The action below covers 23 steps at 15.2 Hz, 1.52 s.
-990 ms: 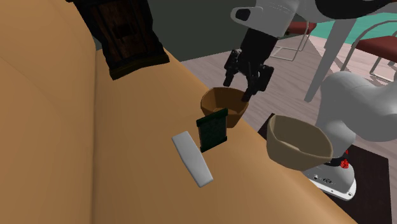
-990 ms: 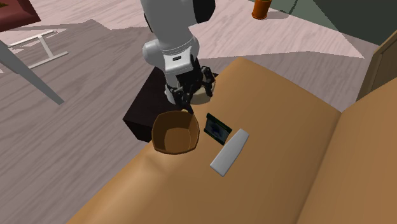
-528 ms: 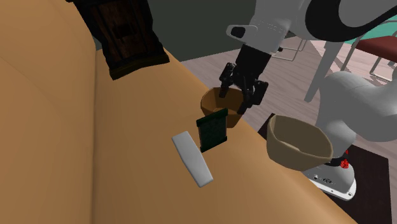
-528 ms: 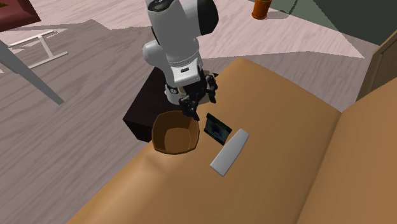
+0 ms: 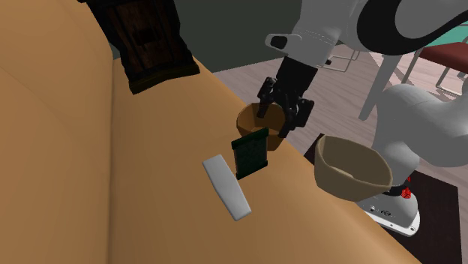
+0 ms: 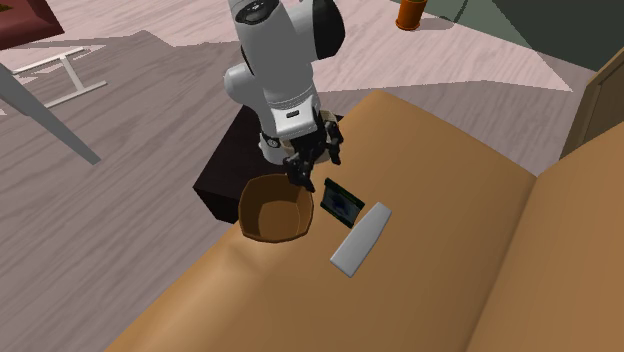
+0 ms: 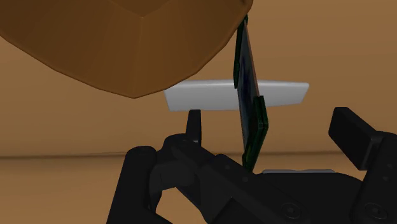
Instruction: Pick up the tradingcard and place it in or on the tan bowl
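Card is dark green and stands on one short edge on the brown surface, long axis pointing up with a slight tilt. It stands clear of the brown bowl. One broad face looks toward that bowl's side, and a narrow side edge points to the grey flat bar lying just beside it.

In the second exterior view the card sits between the brown bowl and the grey bar.

Gripper hangs over the brown bowl's rim, fingers down and spread wide, gripping nothing. In the second exterior view the gripper is above the bowl's edge on the card side.

In the wrist view the card is seen edge-on as a thin upright strip in the gap between the two fingers of the gripper, nearer one finger, and neither touches it. The bar lies crosswise behind it and the brown bowl is above.

Tan bowl sits at the surface's edge by the stand, well apart from the card.
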### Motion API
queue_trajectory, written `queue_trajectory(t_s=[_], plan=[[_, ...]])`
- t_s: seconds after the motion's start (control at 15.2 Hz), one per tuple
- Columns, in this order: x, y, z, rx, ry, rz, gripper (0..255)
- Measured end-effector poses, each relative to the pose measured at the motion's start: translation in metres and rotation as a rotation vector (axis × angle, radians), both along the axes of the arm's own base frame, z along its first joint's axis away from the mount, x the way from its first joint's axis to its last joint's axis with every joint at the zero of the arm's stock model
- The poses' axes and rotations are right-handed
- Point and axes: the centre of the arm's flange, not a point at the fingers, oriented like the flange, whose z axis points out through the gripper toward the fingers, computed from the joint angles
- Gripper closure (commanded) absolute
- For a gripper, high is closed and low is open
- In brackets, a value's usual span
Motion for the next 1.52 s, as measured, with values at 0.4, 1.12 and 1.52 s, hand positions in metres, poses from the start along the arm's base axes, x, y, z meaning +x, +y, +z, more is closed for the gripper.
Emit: queue_trajectory(t_s=[0.4,1.12,1.52], plan=[[0.000,0.000,0.000,0.000,0.000,0.000,255],[0.000,-0.001,0.031,0.000,0.000,0.000,255],[0.000,-0.001,0.064,0.000,0.000,0.000,255]])
